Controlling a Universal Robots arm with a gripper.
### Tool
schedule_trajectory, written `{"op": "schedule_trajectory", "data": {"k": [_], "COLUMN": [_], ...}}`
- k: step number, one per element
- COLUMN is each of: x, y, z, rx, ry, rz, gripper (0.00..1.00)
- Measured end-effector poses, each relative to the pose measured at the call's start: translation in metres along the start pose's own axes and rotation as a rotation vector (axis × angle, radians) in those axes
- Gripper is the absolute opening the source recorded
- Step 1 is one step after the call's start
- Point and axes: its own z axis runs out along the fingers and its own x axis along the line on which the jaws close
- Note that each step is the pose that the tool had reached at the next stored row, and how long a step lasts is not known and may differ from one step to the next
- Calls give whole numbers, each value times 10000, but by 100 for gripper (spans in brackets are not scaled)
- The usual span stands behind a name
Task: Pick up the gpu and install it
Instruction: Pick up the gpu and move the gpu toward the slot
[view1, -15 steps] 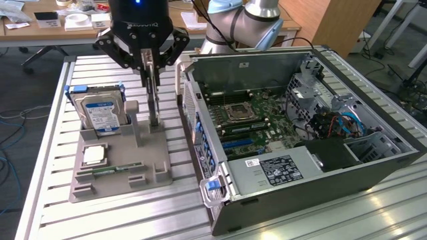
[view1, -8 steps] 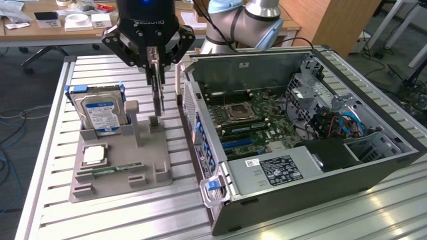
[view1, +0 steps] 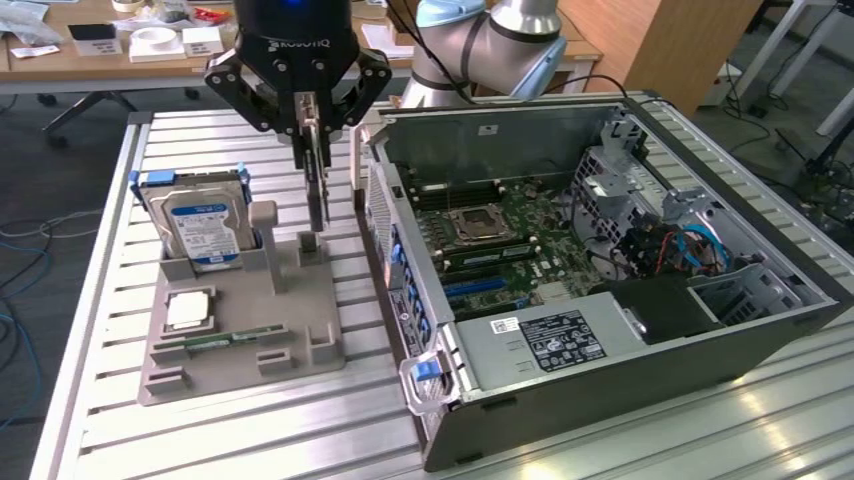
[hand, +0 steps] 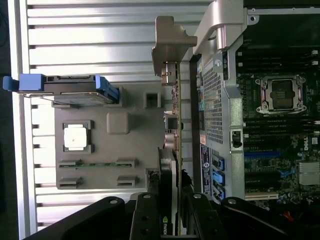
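While the gripper (view1: 311, 128) is hanging over the grey holder tray (view1: 240, 365), its fingers are partly closed and pinching the top edge of the gpu (view1: 318, 195). The card is standing upright and edge-on, just beside the open computer case (view1: 561, 400). Its lower edge is hanging well above the tray's slot. This looks like the step after the pick-up. Installing would, I judge, call for lining the card's edge up with a slot on the motherboard (view1: 507, 240). A slatted metal desk (view1: 200, 440) is carrying everything, the hard drive (view1: 200, 225) is standing in the tray, and wooden tables (view1: 80, 65) are standing behind.
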Motion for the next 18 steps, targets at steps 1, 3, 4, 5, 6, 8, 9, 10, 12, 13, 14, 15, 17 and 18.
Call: {"op": "schedule_trajectory", "data": {"k": [1, 3, 4, 5, 6, 8, 9, 10, 12, 13, 14, 15, 17, 18], "x": [0, 0, -1, -6, -15, -39, -54, -72, -107, -151, -192, -263, -325, -344], "y": [0, 0, 0, 0, 1, 2, 3, 5, 7, 9, 12, 16, 20, 21], "z": [0, 0, 0, -1, -1, 1, 1, 2, 3, 4, 5, 6, 8, 9], "rx": [0, 0, 0, 1, 1, 0, 0, 0, 0, 0, 0, 0, 0, 0], "ry": [0, 0, 0, 2, 2, 1, 0, 0, 0, 0, 1, 1, 1, 0], "rz": [1, 0, 0, -1, -2, 1, 0, 1, 0, 0, 0, 1, 0, 0], "gripper": [27, 27, 27, 27, 27, 27, 27, 27, 27, 27, 27, 27, 27, 27]}}
